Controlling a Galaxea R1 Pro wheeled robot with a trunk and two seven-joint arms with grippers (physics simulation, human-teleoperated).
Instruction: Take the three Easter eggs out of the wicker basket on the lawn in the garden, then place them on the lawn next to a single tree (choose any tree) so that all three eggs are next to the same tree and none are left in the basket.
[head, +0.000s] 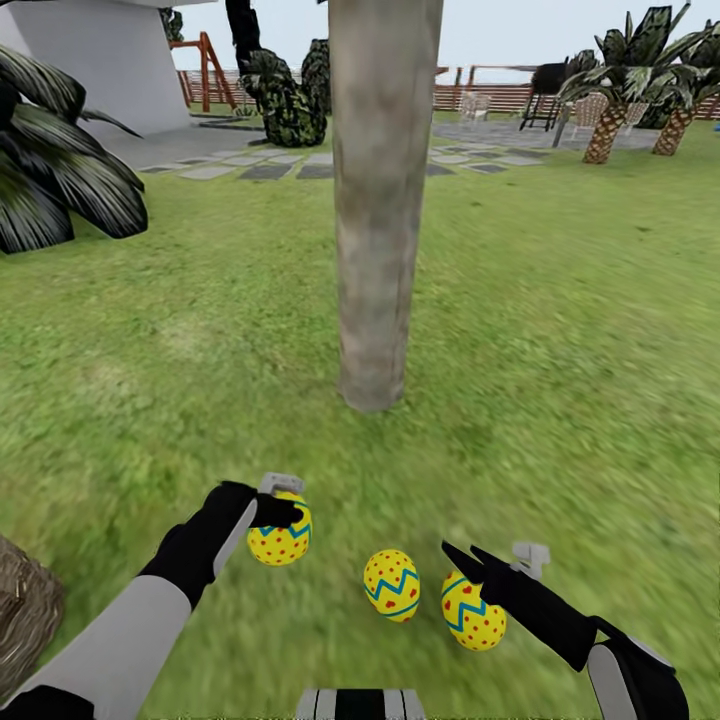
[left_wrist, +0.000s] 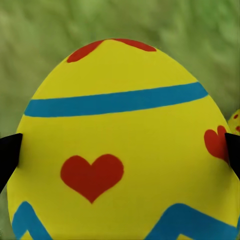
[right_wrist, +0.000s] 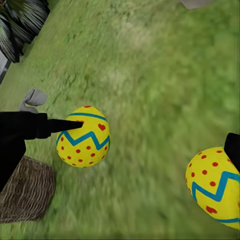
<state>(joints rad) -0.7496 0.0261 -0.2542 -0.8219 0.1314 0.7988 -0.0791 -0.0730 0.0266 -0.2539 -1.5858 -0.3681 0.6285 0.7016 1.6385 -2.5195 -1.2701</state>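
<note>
The tree (head: 385, 200) rises from the lawn (head: 560, 330) straight ahead, a bare grey-brown trunk. My left gripper (head: 283, 515) is shut on one Easter egg (head: 280, 532), low over the grass to the trunk's near left; in the left wrist view that egg (left_wrist: 120, 125) sits between the black fingertips (left_wrist: 9, 155). A second egg (head: 392, 585) lies on the grass in front of the trunk. The third egg (head: 473, 612) lies just to its right, under my right gripper (head: 462, 555), whose fingers are spread open above it. The wicker basket (head: 25, 610) stands at the far left edge.
A dark-fronded shrub (head: 50, 170) stands to the left. Stone paving slabs (head: 270, 165), a white house wall (head: 100, 60), a wooden fence (head: 500, 95) and short palms (head: 620, 110) lie beyond the tree. Open grass stretches to the right.
</note>
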